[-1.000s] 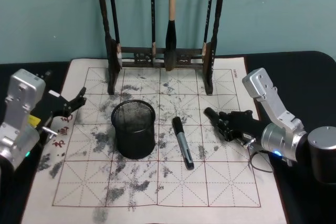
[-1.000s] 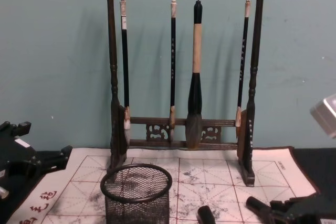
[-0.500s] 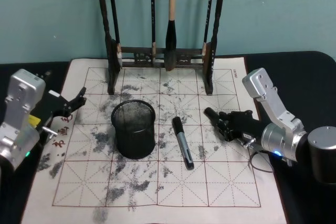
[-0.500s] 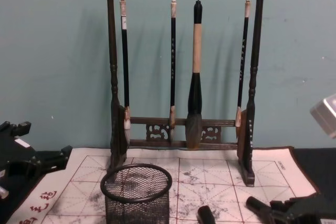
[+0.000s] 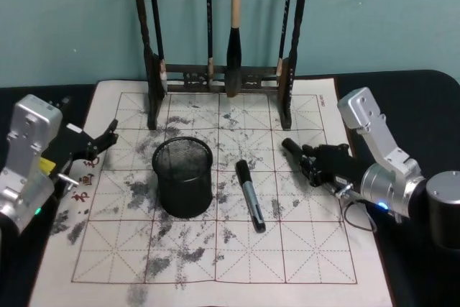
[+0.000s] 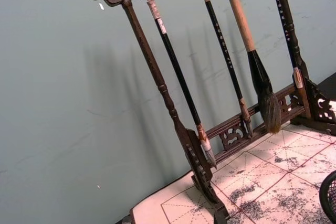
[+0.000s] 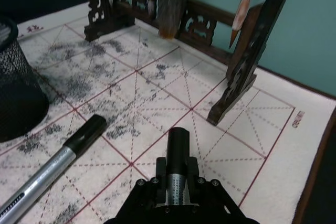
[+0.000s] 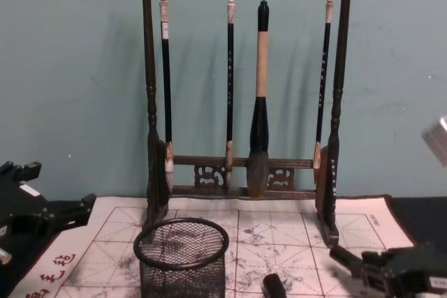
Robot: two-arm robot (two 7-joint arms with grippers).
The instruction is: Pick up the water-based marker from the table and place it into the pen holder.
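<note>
Head view: the water-based marker (image 5: 251, 196) lies flat on an ink-stained practice mat (image 5: 302, 249) on the black table (image 5: 424, 98), just right of the upright black mesh pen holder (image 5: 184, 177) and not touching it. The right pincer (image 5: 290, 147) hovers low, near the marker's capped end, closed on a second marker. The left pincer (image 5: 103, 140) sits parked at the mat's left edge, fingers spread, empty.

Left wrist view: the wooden brush rack (image 6: 173, 114) stands on the mat against the teal wall.

Right wrist view: the right pincer's tips grip the second marker, the first marker beside them on the mat.

Chest view: the pen holder appears empty.

By my reading one marker is already grasped: the carry and drop into the holder remain.
</note>
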